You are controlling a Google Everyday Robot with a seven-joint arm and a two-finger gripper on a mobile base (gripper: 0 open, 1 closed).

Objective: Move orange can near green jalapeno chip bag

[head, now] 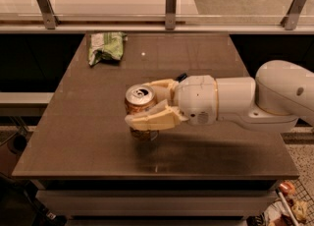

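You see the orange can in orange-brown with a silver top. The gripper clasps the can from both sides. Its fingers are cream-yellow, and it sits on a glossy white arm. Beyond the can, up and left in the view, the green jalapeno chip bag shows light green with white patches. Under the can, the table is plain dark brown.

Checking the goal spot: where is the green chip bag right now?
The green jalapeno chip bag lies at the far left corner of the table, well apart from the orange can, which the gripper clasps mid-table.
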